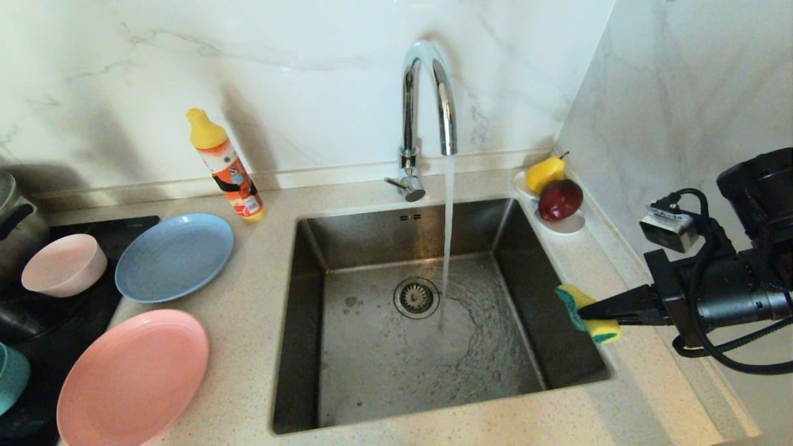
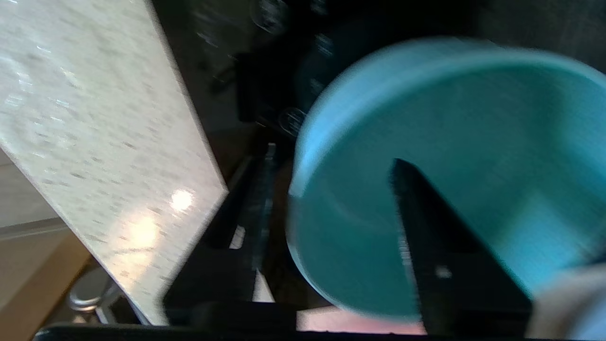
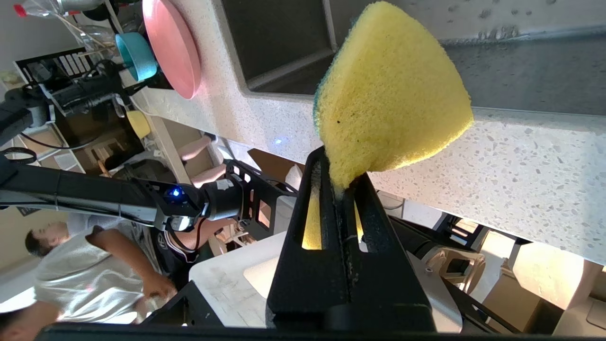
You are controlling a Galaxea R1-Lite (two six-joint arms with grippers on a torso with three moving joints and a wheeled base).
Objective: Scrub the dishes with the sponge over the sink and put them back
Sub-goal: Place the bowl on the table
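Right gripper (image 3: 343, 184) clamped tight on the sponge (image 3: 388, 90), holding it around its middle; the yellow body fans out past the fingertips, green scouring layer on the far edge. In the head view the sponge (image 1: 587, 313) hangs at the sink's right rim, partly over the counter (image 1: 626, 384), partly over the sink (image 1: 372, 384).

Left gripper (image 2: 331, 232) sits at the teal bowl (image 2: 473, 156), jaws apart: one finger (image 2: 440, 246) lies across the bowl's inside, the other (image 2: 246, 227) outside its wall, so the rim stands between them. Wrist view is smeared, so I can't tell whether either finger touches the bowl; looks like a loose straddle, not a grip. In the head view only a sliver of the teal bowl (image 1: 11, 375) shows at the left edge, on the dark cooktop (image 1: 93, 232).

Nearest on the left counter: pink plate (image 1: 133, 378), flat. Behind it the blue-grey plate (image 1: 175, 256), just apart from the pink one. Left of that the pale pink bowl (image 1: 64, 264), upright on the cooktop, with a steel pot (image 1: 15, 217) behind.

Water is running from the faucet (image 1: 427, 99) and lands just right of the drain (image 1: 416, 297); the sink floor is wet around it.

Back of the counter: dish soap bottle (image 1: 226, 166), yellow cap, orange label, leaning; label print not readable. Back right corner: small white dish (image 1: 567, 224) with a yellow pear (image 1: 545, 173) and a dark red apple (image 1: 560, 199), touching each other.

No legible brands or writing anywhere.
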